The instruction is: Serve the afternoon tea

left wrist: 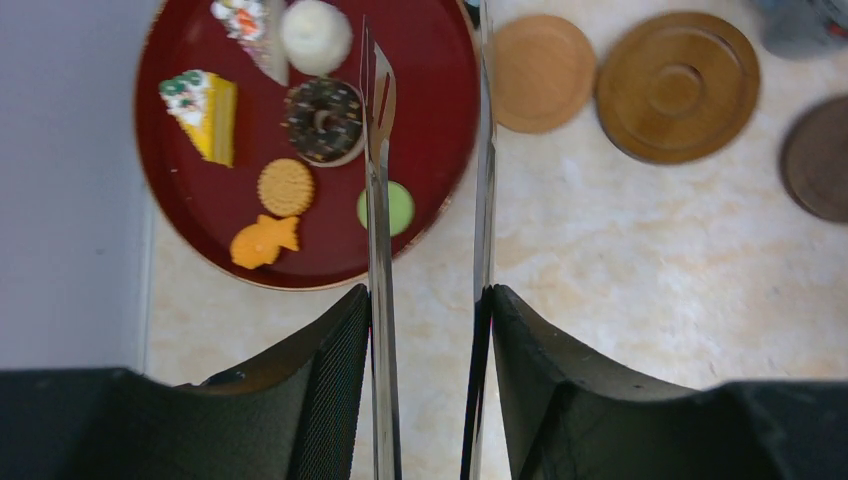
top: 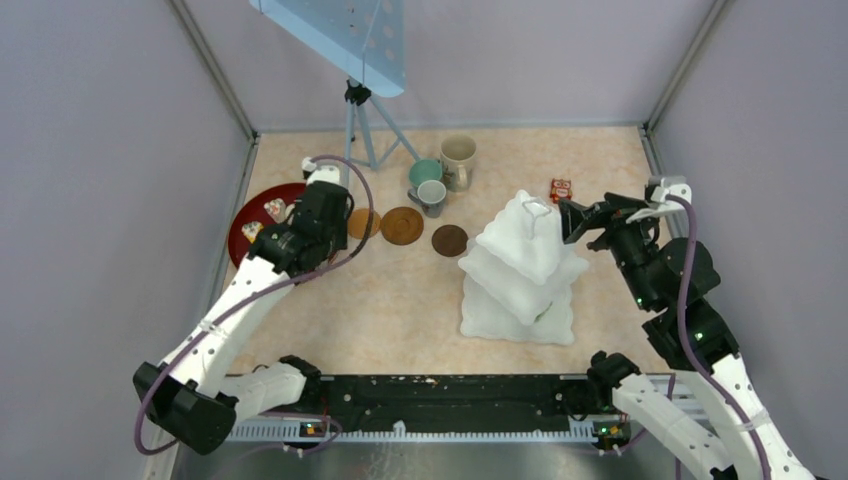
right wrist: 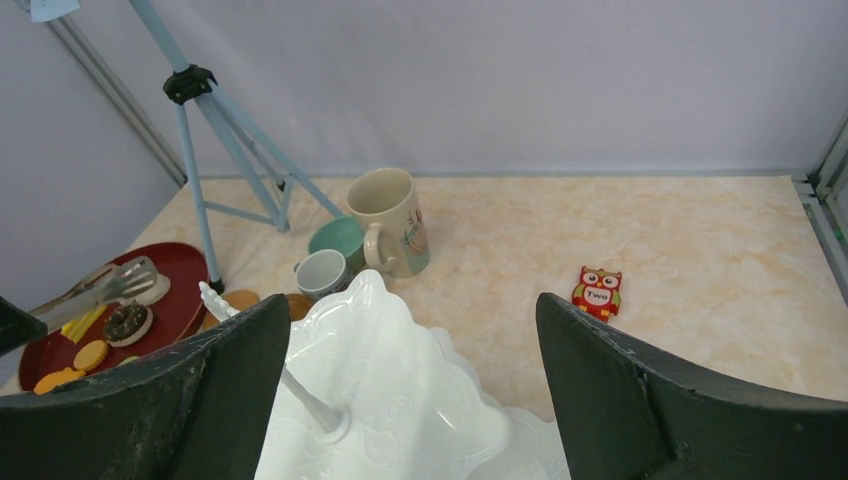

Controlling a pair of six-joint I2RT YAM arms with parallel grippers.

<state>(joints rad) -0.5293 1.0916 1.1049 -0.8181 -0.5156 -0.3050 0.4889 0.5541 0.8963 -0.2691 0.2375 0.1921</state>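
Three mugs stand bunched toward the far side of the bench: the tall beige mug farthest back, the teal mug just to its left, the small grey mug in front of the teal one. Nearer the arms, three brown coasters lie in a row: a pale coaster just beside the dark-red tray, a larger ringed coaster next to it, and a dark coaster closest to the white stand.

All the toy sweets I can see sit on the tray: a yellow cake slice, a white round cake, a chocolate doughnut, a round biscuit, an orange fish cookie and a green macaron.

The left end effector hangs over the tray's right edge, clamped on the metal tongs. The tongs' blades stand apart, one tip beside the doughnut, the other over the tray's rim.

The right end effector hovers by the stand's top tier, its fingers spread wide with nothing between them. A small red owl card lies behind the stand.
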